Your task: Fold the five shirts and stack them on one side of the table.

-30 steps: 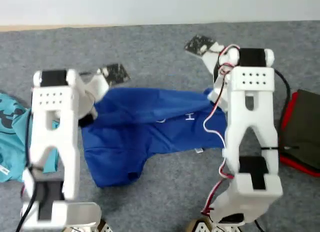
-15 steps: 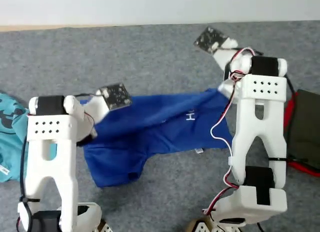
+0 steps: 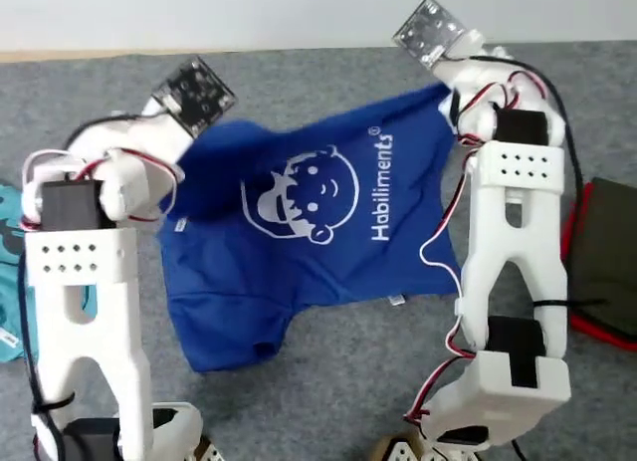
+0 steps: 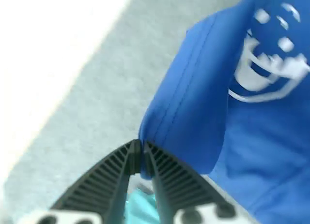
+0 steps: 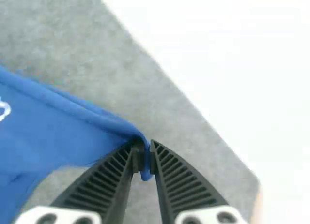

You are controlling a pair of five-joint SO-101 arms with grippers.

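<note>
High view shows a blue cotton T-shirt with a white cartoon face print spread between the 2 arms over the grey felt-covered table, print side up. Its far edge is held up at both corners, while the near part with a sleeve lies on the table. The left gripper is closed tight on a fold of blue cloth at one corner, and the right gripper is pinched in the same way on the hem at the other corner, so the edge is stretched between them. At the left border of the table a crumpled teal shirt lies partly under the left arm, and it looks unfolded. At the right border there is a dark flat garment with a red edge, which I judge to be shirts already folded and stacked, though I cannot count them. So, in my judgement, the work is somewhere in the middle: the blue shirt is only being laid out for its first fold, the teal one waits, and the stack on the right is not yet complete.
</note>
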